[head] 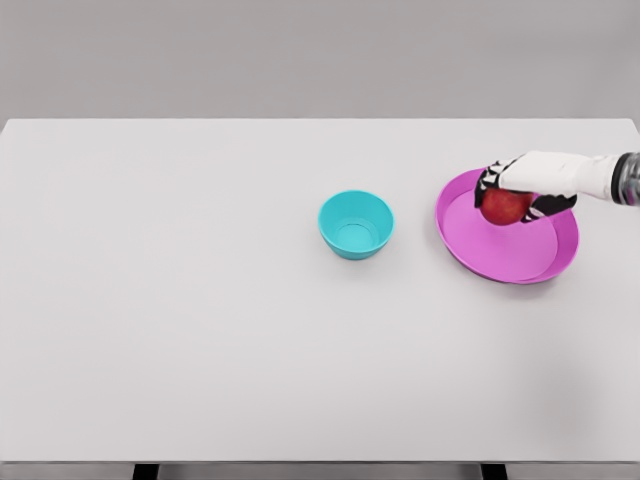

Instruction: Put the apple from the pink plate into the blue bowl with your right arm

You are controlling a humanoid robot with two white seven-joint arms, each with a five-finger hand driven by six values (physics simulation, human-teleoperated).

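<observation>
On the pink plate [520, 262], right hand [520, 190] wrapped round the red apple [505, 207].

Head view: the plate lies at three o'clock from the blue bowl [356, 224] on the white tabletop [200, 300], well apart from it; the apple sits at the plate's twelve o'clock part, with the fingers [492, 180] curled around it from above and behind. The apple looks firm, smooth and round, likely to slip, so a grip enclosing its widest girth seems safest. The left arm is out of view.
</observation>
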